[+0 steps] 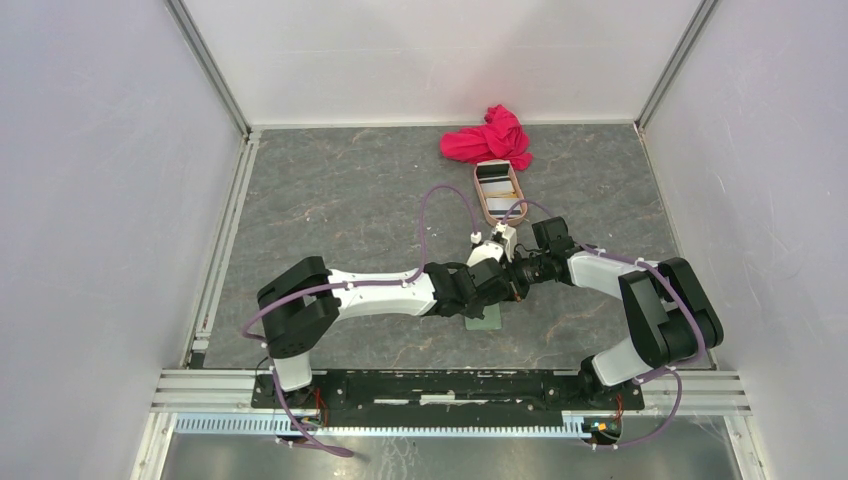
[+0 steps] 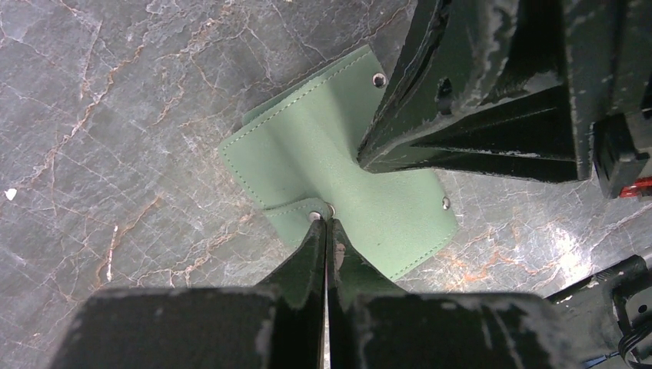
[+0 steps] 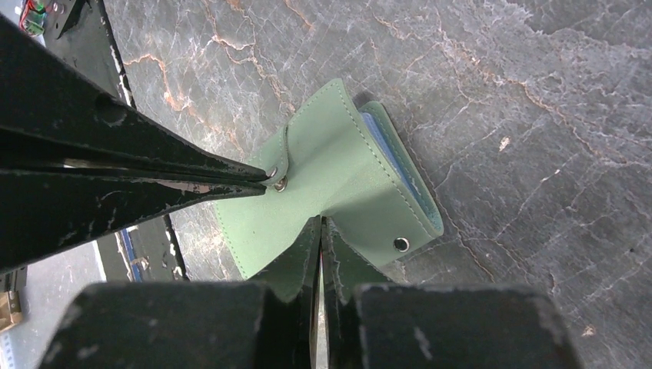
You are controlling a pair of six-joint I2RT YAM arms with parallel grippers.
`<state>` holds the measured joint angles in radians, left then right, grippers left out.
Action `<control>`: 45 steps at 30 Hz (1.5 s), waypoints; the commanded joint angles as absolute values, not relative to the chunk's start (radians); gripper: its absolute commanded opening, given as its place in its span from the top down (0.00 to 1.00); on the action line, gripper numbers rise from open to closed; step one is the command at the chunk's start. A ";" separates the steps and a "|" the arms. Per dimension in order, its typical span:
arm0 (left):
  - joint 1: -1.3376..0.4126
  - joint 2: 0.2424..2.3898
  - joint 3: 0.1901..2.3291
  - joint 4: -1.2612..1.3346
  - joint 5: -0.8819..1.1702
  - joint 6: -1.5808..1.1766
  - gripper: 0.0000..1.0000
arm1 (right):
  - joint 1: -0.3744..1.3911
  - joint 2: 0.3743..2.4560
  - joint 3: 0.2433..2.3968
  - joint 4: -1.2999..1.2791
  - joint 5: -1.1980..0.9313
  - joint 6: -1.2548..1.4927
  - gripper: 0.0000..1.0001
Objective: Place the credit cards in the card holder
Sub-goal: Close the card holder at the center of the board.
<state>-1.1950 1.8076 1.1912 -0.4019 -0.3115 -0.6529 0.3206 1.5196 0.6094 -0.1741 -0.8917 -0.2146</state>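
Observation:
The sage-green card holder lies on the grey table, nearly flat, with the tips of both grippers at it. My left gripper is shut at its snap tab. My right gripper is shut at the middle of the holder's cover. The pale blue-grey inside shows at one fold. In the top view both grippers, left and right, meet over the holder. White and grey credit cards with black stripes lie in the tray at the back. I cannot make out an orange-yellow card.
The pinkish-tan oval tray stands behind the grippers, with a crumpled red cloth behind it at the back wall. White walls close the table on three sides. A metal rail runs along the near edge.

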 commanded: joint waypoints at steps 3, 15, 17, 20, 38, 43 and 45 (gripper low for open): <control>-1.187 1.818 1.185 -0.304 -0.286 -0.642 0.98 | 0.350 1.532 0.609 -0.233 -0.936 -0.286 0.92; -1.180 1.841 1.173 -0.261 -0.236 -0.640 0.95 | 0.352 1.577 0.618 -0.255 -0.912 -0.293 0.91; -1.180 1.845 1.173 -0.260 -0.233 -0.642 0.93 | 0.350 1.582 0.618 -0.256 -0.905 -0.291 0.92; -1.176 1.848 1.170 -0.254 -0.226 -0.646 0.89 | 0.349 1.590 0.621 -0.259 -0.896 -0.290 0.91; -1.062 1.805 0.993 -0.061 -0.062 -0.751 0.75 | 0.350 1.596 0.623 -0.263 -0.885 -0.288 0.92; -1.010 1.739 0.855 0.207 0.180 -0.769 0.78 | 0.350 1.597 0.625 -0.265 -0.885 -0.294 0.91; -1.008 1.706 0.838 0.283 0.244 -0.759 0.77 | 0.350 1.595 0.633 -0.277 -0.895 -0.311 0.91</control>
